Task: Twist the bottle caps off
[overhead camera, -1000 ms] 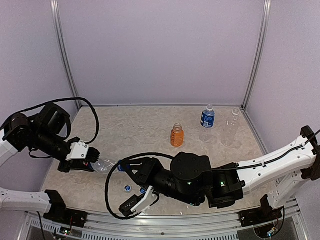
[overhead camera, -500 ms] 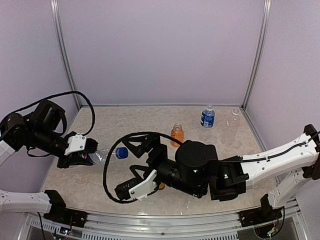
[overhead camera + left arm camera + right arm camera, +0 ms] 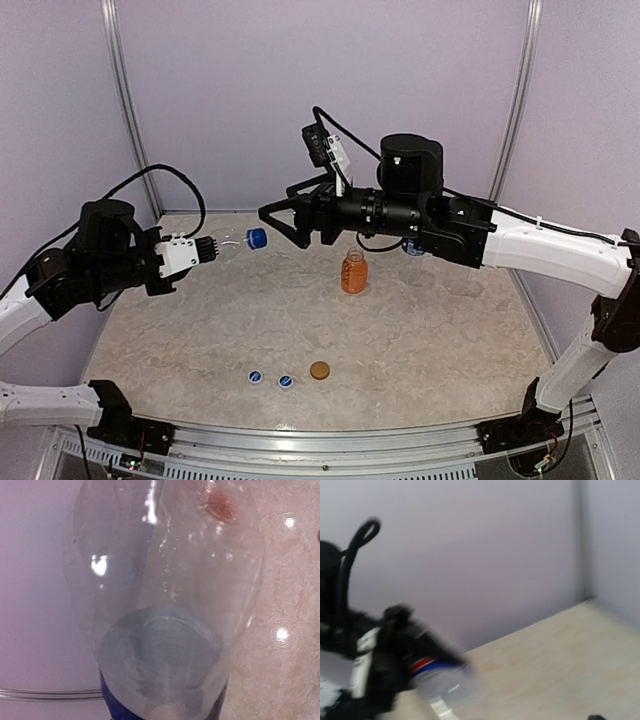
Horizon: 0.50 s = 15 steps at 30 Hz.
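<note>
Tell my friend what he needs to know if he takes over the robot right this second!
Left hand: shut on a clear bottle, held sideways in the air, blue cap on it.
Right hand: open, up in the air right beside that cap, not gripping it.
On the table: the orange bottle stands with no cap. Two loose blue caps and a brown cap lie near the front edge.
Done: three caps are off.
Left: close the right hand on the held bottle's cap and twist it off.
</note>
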Motion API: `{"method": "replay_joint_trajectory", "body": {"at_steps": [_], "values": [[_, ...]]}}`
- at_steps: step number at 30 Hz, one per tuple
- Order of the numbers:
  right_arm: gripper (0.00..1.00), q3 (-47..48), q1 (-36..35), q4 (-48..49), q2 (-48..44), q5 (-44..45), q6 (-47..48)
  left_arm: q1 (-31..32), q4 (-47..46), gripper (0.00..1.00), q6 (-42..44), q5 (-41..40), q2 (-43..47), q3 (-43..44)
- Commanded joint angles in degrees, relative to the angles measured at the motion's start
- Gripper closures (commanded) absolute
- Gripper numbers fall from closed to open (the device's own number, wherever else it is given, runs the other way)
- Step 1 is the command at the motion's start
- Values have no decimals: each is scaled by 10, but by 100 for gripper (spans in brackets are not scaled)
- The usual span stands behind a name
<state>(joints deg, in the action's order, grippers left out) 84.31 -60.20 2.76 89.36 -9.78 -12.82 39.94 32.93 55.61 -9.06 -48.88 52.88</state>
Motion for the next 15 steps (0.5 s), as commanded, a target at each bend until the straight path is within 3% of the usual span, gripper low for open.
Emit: {"method": "replay_joint_trajectory", "body": {"at_steps": [1, 7, 15], "values": [[12, 41, -3, -56, 48, -74, -148, 4, -61, 77, 24, -42, 0, -3], [27, 79, 3, -68, 91, -86, -178, 9, -54, 77, 26, -32, 1, -3], [59, 105, 7, -76, 120, -106, -178, 11, -47, 77, 24, -27, -1, 0]]}}
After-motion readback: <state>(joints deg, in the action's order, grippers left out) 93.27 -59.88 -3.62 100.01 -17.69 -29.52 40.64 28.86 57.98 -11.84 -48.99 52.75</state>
